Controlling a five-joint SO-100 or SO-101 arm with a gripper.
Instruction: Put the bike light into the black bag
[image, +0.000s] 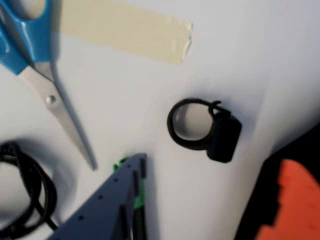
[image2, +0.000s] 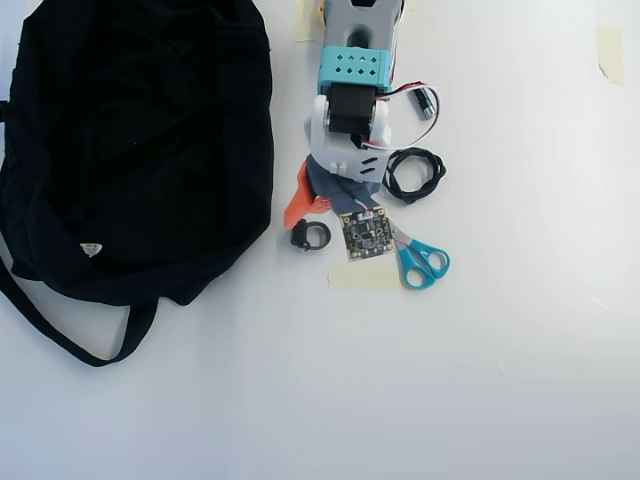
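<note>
The bike light (image: 205, 129) is a small black block joined to a round strap ring, lying on the white table. In the overhead view the bike light (image2: 310, 237) lies just right of the black bag (image2: 130, 150), close to its edge. The bag is large and soft, with a white label and a strap loop at its lower left. My gripper (image: 215, 162) is open, its blue-grey finger to the left and its orange finger to the right of the light, just short of it. In the overhead view my gripper (image2: 318, 218) hovers right above the light.
Blue-handled scissors (image2: 420, 260) and a strip of beige tape (image2: 365, 278) lie right of the light; both show in the wrist view, scissors (image: 40, 60), tape (image: 125, 30). A coiled black cable (image2: 413, 175) and a small black cylinder (image2: 425, 103) lie beside the arm.
</note>
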